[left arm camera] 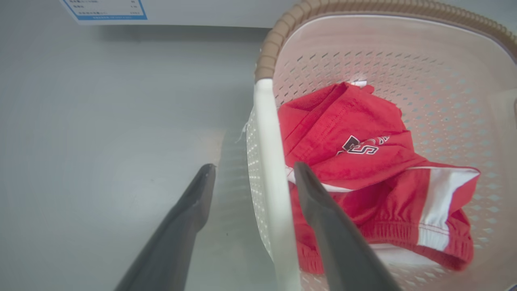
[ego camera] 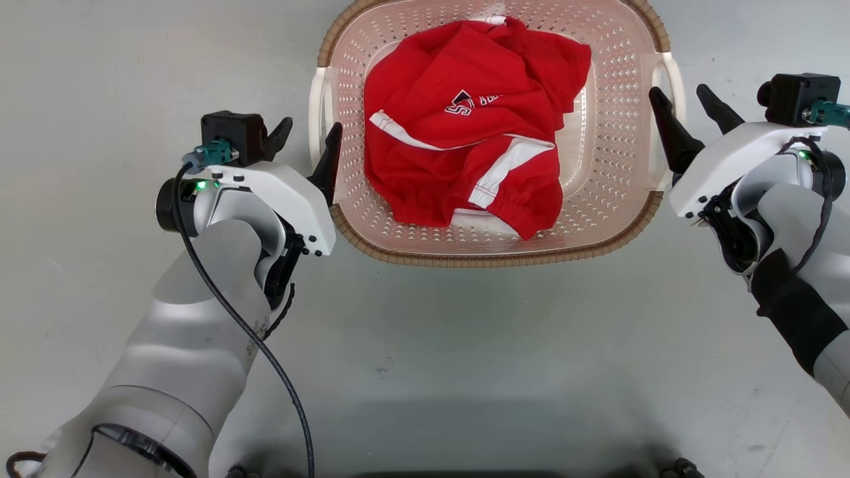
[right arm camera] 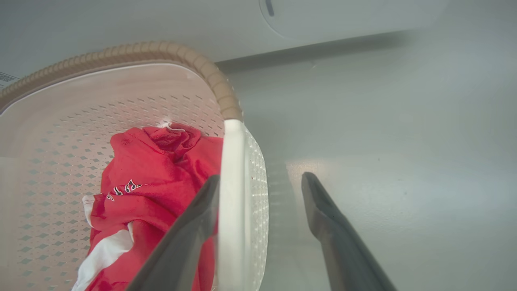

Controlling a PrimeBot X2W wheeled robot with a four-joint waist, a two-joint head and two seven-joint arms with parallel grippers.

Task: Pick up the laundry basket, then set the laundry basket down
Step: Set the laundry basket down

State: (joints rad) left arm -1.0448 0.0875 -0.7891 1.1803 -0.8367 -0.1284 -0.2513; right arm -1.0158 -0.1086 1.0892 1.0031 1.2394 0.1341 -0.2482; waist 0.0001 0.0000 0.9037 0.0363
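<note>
The laundry basket, pale pink with holes and a brown woven-look rim, sits on the grey floor with a red garment inside. My left gripper is open and straddles the white left handle, one finger inside the basket and one outside. In the left wrist view the handle runs between the two fingers of the left gripper. My right gripper is open astride the right handle. In the right wrist view that handle lies against the inner finger of the right gripper.
Grey floor surrounds the basket on all sides. Beyond the basket a white appliance front rises, with a blue-edged label on it. The red garment covers most of the basket's bottom.
</note>
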